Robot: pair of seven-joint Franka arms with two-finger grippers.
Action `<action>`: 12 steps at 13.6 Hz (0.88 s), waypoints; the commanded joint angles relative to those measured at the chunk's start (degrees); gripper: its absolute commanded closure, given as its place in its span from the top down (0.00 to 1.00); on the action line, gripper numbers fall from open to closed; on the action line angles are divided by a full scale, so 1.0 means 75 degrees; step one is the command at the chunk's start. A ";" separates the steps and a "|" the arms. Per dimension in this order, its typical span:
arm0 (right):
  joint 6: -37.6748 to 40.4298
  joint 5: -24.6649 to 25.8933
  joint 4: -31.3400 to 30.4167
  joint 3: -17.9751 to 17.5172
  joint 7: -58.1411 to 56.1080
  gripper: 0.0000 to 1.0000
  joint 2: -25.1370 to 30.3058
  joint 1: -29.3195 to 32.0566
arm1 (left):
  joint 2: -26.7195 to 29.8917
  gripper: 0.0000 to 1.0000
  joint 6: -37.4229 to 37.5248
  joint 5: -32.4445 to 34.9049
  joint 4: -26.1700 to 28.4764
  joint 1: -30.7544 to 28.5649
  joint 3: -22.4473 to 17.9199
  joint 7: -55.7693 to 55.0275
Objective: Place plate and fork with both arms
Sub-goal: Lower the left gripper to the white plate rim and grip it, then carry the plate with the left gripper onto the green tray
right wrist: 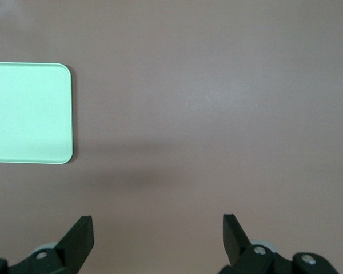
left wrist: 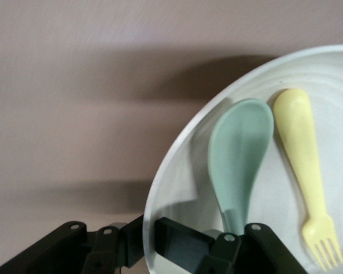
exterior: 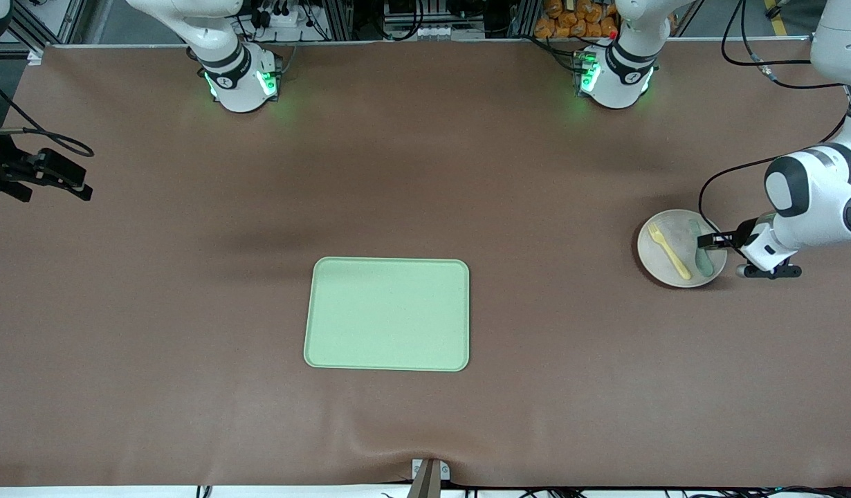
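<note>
On the brown surface (exterior: 190,311), biggest item is the light-green tray (exterior: 387,315), flat at mid-surface, nothing on it, bare cloth all round. Next the plate (exterior: 664,273), well apart from the tray, toward the left arm's end of the surface & a bit farther from the front camera. On the plate lie the fork (exterior: 669,250) & a grey-green spoon (exterior: 699,250), side by side, both loose.

Left hand (exterior: 709,241) is down at the plate's rim: fingers shut on the rim, one inside the rim next to the spoon handle, one outside under the edge, per left wrist view (left wrist: 143,240). Right hand (exterior: 59,181) is up in the air over the right arm's end of the surface, jaws wide apart, holding nothing, waiting.

Step in hand, as I judge it: plate grasp just made, lift just beginning, carry to tray still to come. This move needs a level lift so fork & spoon don't slide off, then a straight run to the tray; path looks unobstructed. Risk: thin rim grip, plate may tilt. Plate sits near the surface's end edge, so lift before swinging. Fork is prob. the right arm's job afterwards.
</note>
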State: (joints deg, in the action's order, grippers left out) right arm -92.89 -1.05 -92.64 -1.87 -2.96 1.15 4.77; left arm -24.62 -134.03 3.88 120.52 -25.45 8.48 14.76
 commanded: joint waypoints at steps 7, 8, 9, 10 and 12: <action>0.0045 0.0011 -0.0011 -0.0079 -0.0063 1.00 0.0034 0.0126 | 0.0236 0.00 0.0949 -0.1968 -0.1020 -0.0064 0.1410 -0.0022; 0.0045 0.0011 -0.0011 -0.0079 -0.0063 1.00 0.0034 0.0126 | 0.0154 0.00 0.1042 -0.2132 -0.1289 0.0006 0.1632 -0.0174; 0.0045 0.0011 -0.0011 -0.0067 -0.0063 1.00 0.0034 0.0126 | -0.0067 0.00 0.1251 -0.2181 -0.1663 0.0099 0.1843 -0.0489; 0.0045 0.0011 -0.0011 -0.0079 -0.0063 1.00 0.0034 0.0126 | -0.0336 0.00 0.1509 -0.2181 -0.2107 0.0402 0.1926 -0.0956; 0.0045 0.0011 -0.0011 -0.0067 -0.0063 1.00 0.0034 0.0126 | -0.0980 0.00 0.1757 -0.2088 -0.3044 0.1279 0.1916 -0.2022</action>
State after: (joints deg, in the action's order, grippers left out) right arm -92.88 -1.05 -92.67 -1.81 -2.96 1.14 4.78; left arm -25.97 -123.67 -11.53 106.14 -21.22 23.04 5.55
